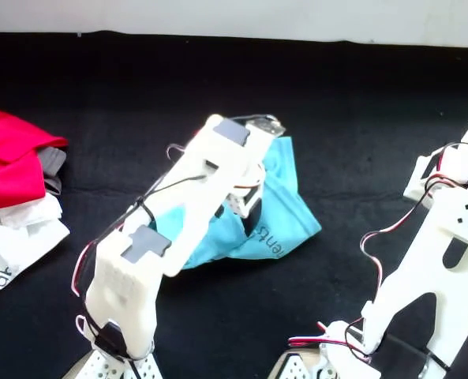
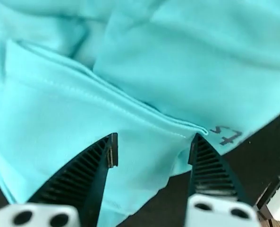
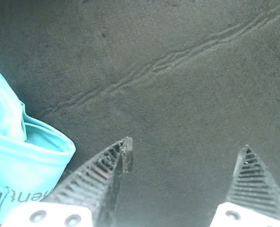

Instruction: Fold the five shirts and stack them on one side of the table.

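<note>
A crumpled teal shirt (image 1: 287,212) lies mid-table on the black cloth. My left arm (image 1: 178,221) leans over it, and my left gripper (image 2: 154,151) is open just above the fabric. A stitched hem fold of the teal shirt (image 2: 177,71) runs between its two black fingers (image 2: 102,161). My right gripper (image 3: 187,146) is open over bare black cloth, apart from the edge of the teal shirt (image 3: 17,161) and holding nothing. At the table's left edge a red shirt (image 1: 9,166) rests on a grey one (image 1: 54,162) and white ones (image 1: 20,237).
The black tablecloth (image 1: 336,103) is bare behind and to the right of the teal shirt, with a few wrinkles (image 3: 177,56). My right arm (image 1: 439,253) stands at the right edge. A pale wall runs along the far side.
</note>
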Available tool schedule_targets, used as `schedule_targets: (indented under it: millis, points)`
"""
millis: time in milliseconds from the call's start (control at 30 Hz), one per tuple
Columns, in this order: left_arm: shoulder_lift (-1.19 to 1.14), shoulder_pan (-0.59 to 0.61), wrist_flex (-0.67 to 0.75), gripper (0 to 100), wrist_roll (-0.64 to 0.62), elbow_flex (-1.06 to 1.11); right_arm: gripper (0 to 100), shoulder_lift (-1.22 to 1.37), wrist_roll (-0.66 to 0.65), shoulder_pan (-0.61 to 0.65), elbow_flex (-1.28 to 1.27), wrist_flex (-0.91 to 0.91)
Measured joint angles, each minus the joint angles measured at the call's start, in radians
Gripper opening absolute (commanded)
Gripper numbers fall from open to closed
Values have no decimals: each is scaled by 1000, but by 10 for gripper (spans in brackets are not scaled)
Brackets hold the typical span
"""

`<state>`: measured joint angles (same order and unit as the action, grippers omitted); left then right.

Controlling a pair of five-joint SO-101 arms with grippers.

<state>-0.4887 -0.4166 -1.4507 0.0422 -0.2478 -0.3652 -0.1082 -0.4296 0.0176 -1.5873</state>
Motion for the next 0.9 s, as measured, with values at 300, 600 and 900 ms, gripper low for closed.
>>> schedule_targets:
  millis: [300,600,900]
  points:
    - [-84,-3,55,8,0,8,334,0,0,0,0,0]
    - [-86,35,-94,9,-2,-124,334,0,0,0,0,0]
    - [78,161,-295,152,37,-334,334,0,0,94,0,0]
